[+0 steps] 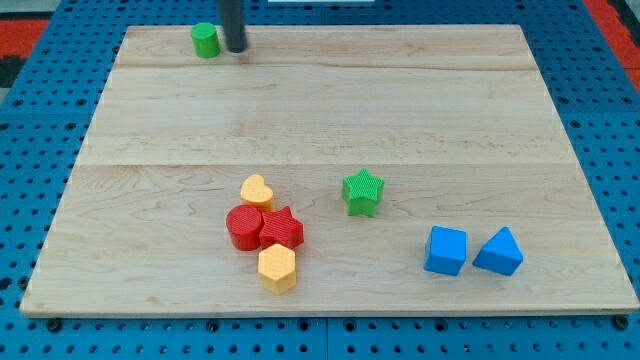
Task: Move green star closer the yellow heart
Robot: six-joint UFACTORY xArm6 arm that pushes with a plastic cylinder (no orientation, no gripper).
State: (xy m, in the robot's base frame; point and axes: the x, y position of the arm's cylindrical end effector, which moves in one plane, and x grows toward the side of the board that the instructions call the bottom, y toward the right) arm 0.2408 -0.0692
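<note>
My tip (236, 48) sits at the board's top, just beside the green cylinder (206, 40) (no pincer here, only a rod). The green star (363, 192) lies untouched, right of the yellow heart (257, 190) — approach comes first, circling to its right, then pushing left.

A pale wooden bench (330, 110) made of joined planks fills most of the view, evenly lit. Beneath and around it lies a blue perforated base (30, 150) with rows of holes. A red strip (612, 18) shows at the view's top right corner.
</note>
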